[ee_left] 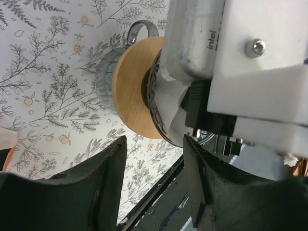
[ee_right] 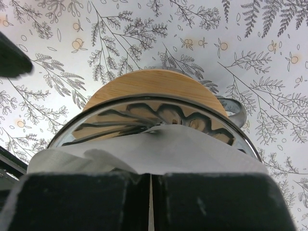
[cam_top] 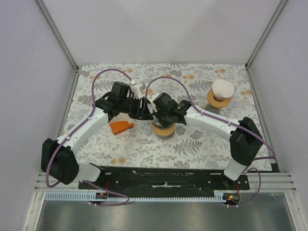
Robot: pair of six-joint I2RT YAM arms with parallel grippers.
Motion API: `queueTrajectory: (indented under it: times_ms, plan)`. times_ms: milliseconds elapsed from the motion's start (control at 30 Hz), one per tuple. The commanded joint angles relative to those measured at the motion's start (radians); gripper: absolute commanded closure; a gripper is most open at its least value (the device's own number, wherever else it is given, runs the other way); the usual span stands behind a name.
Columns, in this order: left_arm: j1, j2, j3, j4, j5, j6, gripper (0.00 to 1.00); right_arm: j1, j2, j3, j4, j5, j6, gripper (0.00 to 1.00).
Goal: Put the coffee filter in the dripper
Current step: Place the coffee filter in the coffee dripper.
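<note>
The dripper (cam_top: 164,130), a glass cone in a wooden-orange ring, stands at the table's middle under both grippers. In the right wrist view its ring (ee_right: 154,84) and ribbed glass lie just below the white coffee filter (ee_right: 163,147). My right gripper (ee_right: 150,175) is shut on the filter's upper edge, and the filter's point reaches into the cone. From the left wrist the dripper (ee_left: 130,91) shows side-on with the filter (ee_left: 169,103) inside its rim. My left gripper (ee_left: 155,144) hangs open beside it, holding nothing. In the top view the left gripper (cam_top: 146,111) and right gripper (cam_top: 161,118) almost meet.
An orange-and-white paper packet (cam_top: 121,127) lies just left of the dripper. A second orange ring with a white domed top (cam_top: 222,92) stands at the back right. The right wrist's white camera housing (ee_left: 231,48) crowds close to my left gripper.
</note>
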Motion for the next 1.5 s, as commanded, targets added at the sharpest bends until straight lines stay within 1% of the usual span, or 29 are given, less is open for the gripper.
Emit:
queueTrajectory:
  times_ms: [0,100,167,233,400,467,500,667,800,867,933,967,1000,1033,1067,1167,1300,1367,1467]
  plan:
    - [-0.044,-0.002,0.000,0.060,-0.073,-0.052,0.44,0.012,-0.046,0.048,0.026,-0.019,-0.006,1.00]
    - [-0.048,0.013,0.011,0.071,-0.074,-0.070,0.46,0.012,-0.051,0.044,0.026,-0.014,-0.014,1.00]
    - [-0.047,0.017,0.010,0.061,-0.080,-0.069,0.52,0.014,-0.058,0.039,0.026,-0.012,-0.015,1.00]
    - [-0.047,0.018,0.000,0.046,-0.098,-0.060,0.60,0.015,-0.072,0.031,0.027,-0.014,-0.026,1.00]
    - [-0.047,0.018,-0.015,0.040,-0.112,-0.058,0.68,0.014,-0.146,0.012,0.043,-0.042,-0.061,0.89]
    - [-0.047,0.020,-0.010,0.035,-0.118,-0.053,0.70,0.014,-0.179,0.004,0.055,-0.052,-0.072,0.82]
    - [-0.047,0.020,-0.004,0.031,-0.124,-0.052,0.71,0.014,-0.196,-0.002,0.059,-0.060,-0.077,0.81]
    - [-0.047,0.029,0.013,0.029,-0.118,-0.043,0.72,0.014,-0.241,-0.018,0.064,-0.068,-0.080,0.77]
    - [-0.047,0.027,0.017,0.028,-0.118,-0.032,0.73,0.014,-0.267,-0.027,0.069,-0.150,-0.150,0.71]
    - [-0.048,0.027,0.022,0.029,-0.116,-0.026,0.73,0.014,-0.304,-0.038,0.087,-0.193,-0.198,0.65]
    - [-0.048,0.026,0.029,0.029,-0.115,-0.020,0.73,0.014,-0.348,-0.071,0.128,-0.244,-0.262,0.57]
    - [-0.048,0.027,0.034,0.028,-0.112,-0.017,0.73,0.015,-0.376,-0.091,0.154,-0.278,-0.308,0.46]
    - [-0.048,0.027,0.037,0.026,-0.109,-0.017,0.73,0.015,-0.399,-0.120,0.182,-0.314,-0.351,0.40]
    - [-0.048,0.027,0.039,0.026,-0.104,-0.015,0.73,0.017,-0.426,-0.146,0.209,-0.344,-0.400,0.36]
    - [-0.048,0.029,0.040,0.026,-0.103,-0.015,0.73,0.020,-0.448,-0.175,0.237,-0.373,-0.438,0.34]
    - [-0.050,0.030,0.046,0.026,-0.100,-0.012,0.73,0.025,-0.500,-0.243,0.277,-0.419,-0.572,0.33]
    - [-0.053,0.037,0.063,0.019,-0.097,-0.004,0.72,0.031,-0.502,-0.300,0.265,-0.436,-0.692,0.32]
    - [-0.057,0.040,0.072,0.017,-0.092,0.003,0.72,0.032,-0.483,-0.308,0.257,-0.418,-0.707,0.32]
    - [-0.062,0.044,0.080,0.012,-0.090,0.014,0.72,0.032,-0.479,-0.276,0.268,-0.373,-0.626,0.35]
